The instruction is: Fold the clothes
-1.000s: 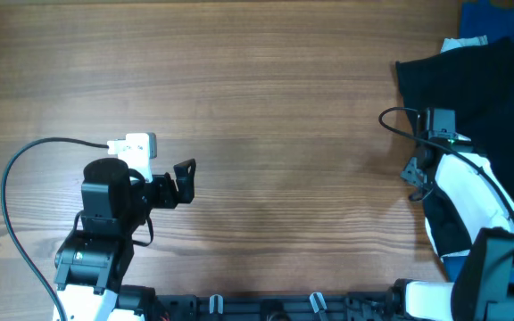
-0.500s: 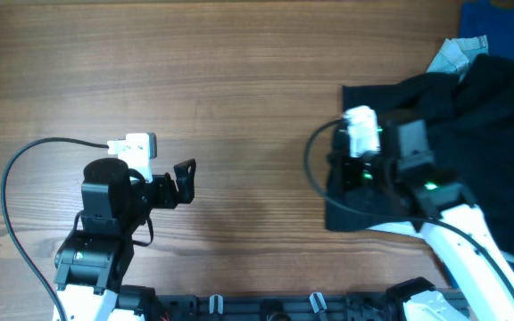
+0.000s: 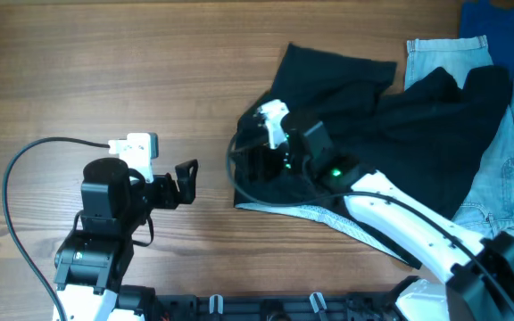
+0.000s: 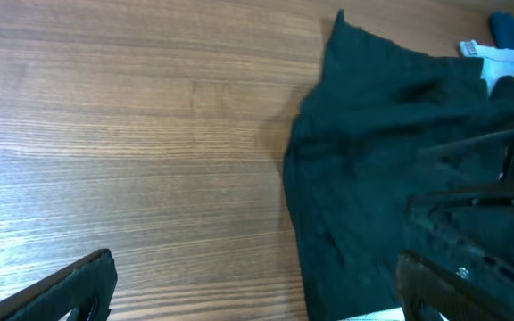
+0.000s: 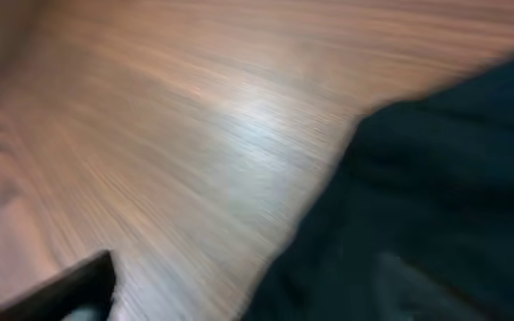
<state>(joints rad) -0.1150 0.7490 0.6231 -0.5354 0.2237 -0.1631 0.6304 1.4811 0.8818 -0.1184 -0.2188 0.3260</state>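
Black garment [image 3: 418,134]: it is spread in loose, crumpled folds over the right half of the wooden table [image 3: 150,71]. Its right part is draped over a pale denim piece [image 3: 440,58], and a bright blue cloth [image 3: 498,18] is seen at the far right corner.
Long axis: it is judged to run roughly left to right across the table, rising a little toward the far right. A thin white strip [image 3: 315,212] is shown along the near edge.
Right gripper [image 3: 255,165]: it is stretched across the cloth to the garment's left edge. Its jaws are open and hold nothing, though the black fingers are lost against black fabric from overhead and the wrist view is blurred.
Left gripper [image 3: 186,182]: it is held over bare wood with the jaws apart and nothing between them. In its wrist view one finger [image 4: 61,285] is seen at the lower left.
Deciding relation: the garment's left edge lies to the right of the left gripper, near but not touching. In the left wrist view the cloth [image 4: 373,178] fills the right side ahead.
Nearer arm: the right arm is already over the cloth. The left arm is judged to need a short reach rightward to take the left edge.
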